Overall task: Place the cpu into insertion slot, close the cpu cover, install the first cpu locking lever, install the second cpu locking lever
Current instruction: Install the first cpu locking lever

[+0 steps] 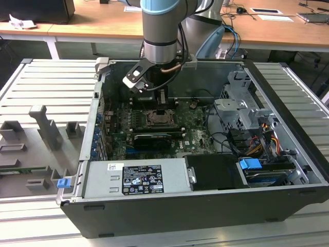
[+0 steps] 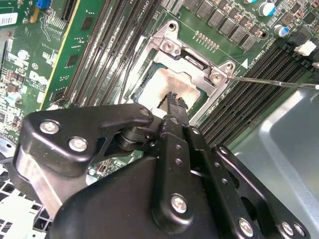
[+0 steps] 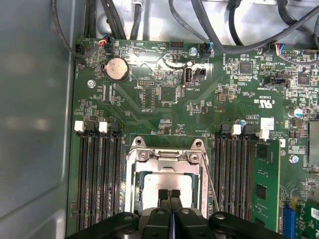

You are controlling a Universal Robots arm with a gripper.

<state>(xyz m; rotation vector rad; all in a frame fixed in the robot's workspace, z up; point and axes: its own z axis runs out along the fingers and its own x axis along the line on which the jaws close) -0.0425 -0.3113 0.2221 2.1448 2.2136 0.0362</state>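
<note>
Fixture blocks (image 1: 45, 128): grey, on the slatted bench (image 1: 46, 82) at the exterior view's left, outside the case and well apart from the work.
Computer case (image 1: 169, 211): lying on its side with the panel off, which lets the arm (image 1: 162, 31) come straight down on the motherboard (image 3: 164, 114).
Memory slots (image 3: 94, 169): long black rows flanking the socket on both sides, not touched by the fingers.
Gripper (image 3: 169, 193): hangs directly over the socket. Jaws are pressed together with nothing between them. In both wrist views the tips are down at the chip's face, touching it or just short of it. This looks like a pushing pose, not a carrying one.
Cpu (image 3: 167, 179): silvery square seated flat in the insertion slot (image 1: 158, 118), so it needs no grip.
Cpu cover (image 3: 167, 156): metal frame lying down around the chip, whose face shows through the window. It appears closed.
Locking lever (image 2: 269, 82): thin steel rod running out from the cover's corner over the memory slots. It looks unlatched, though its hook end cannot be made out.
Drive cage (image 1: 239, 110): grey metal bay with cables (image 1: 267, 141) at the exterior view's right, away from the arm.
</note>
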